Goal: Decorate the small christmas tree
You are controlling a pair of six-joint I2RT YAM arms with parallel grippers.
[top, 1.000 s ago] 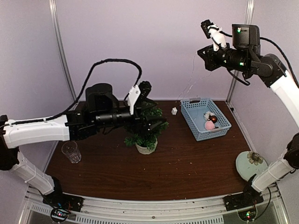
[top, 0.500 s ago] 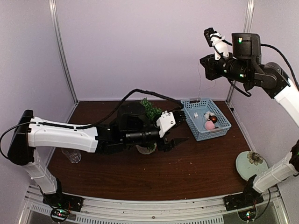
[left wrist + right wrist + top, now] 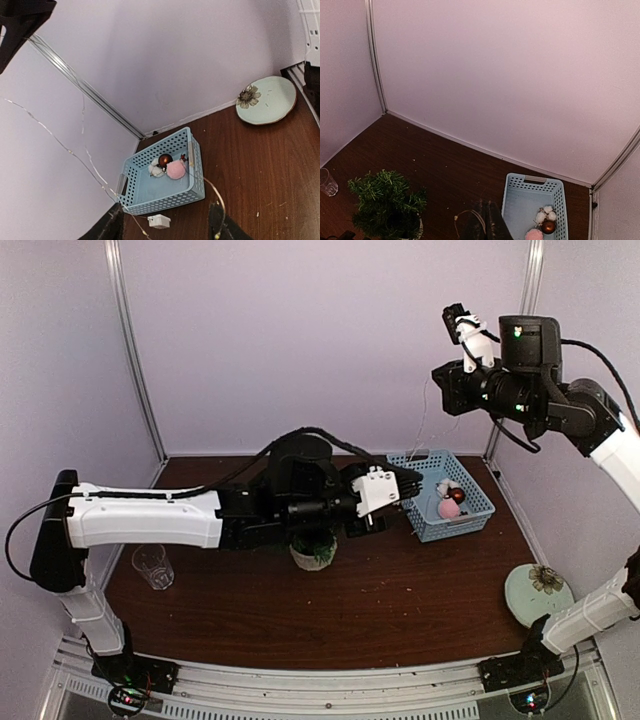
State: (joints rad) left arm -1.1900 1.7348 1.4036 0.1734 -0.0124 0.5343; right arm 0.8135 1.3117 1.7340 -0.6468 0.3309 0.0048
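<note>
White-shelled arms (image 3: 140, 520) with black joints (image 3: 300, 465), black cables (image 3: 590, 340), small green lights (image 3: 516, 332).

small christmas tree (image 3: 387, 202): bushy, dark green, needle-like sprigs sticking out all round. stands upright in a little white round pot (image 3: 313, 558). sits on the dark brown table (image 3: 400, 610), roughly mid-table, well apart from the light-blue basket (image 3: 440, 495) to its right. from above, the left arm (image 3: 150, 520) covers most of the crown; only low sprigs and pot show.

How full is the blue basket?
Mostly empty: the basket holds only a pink pompom, a brown ball and a white tuft at one end.
</note>
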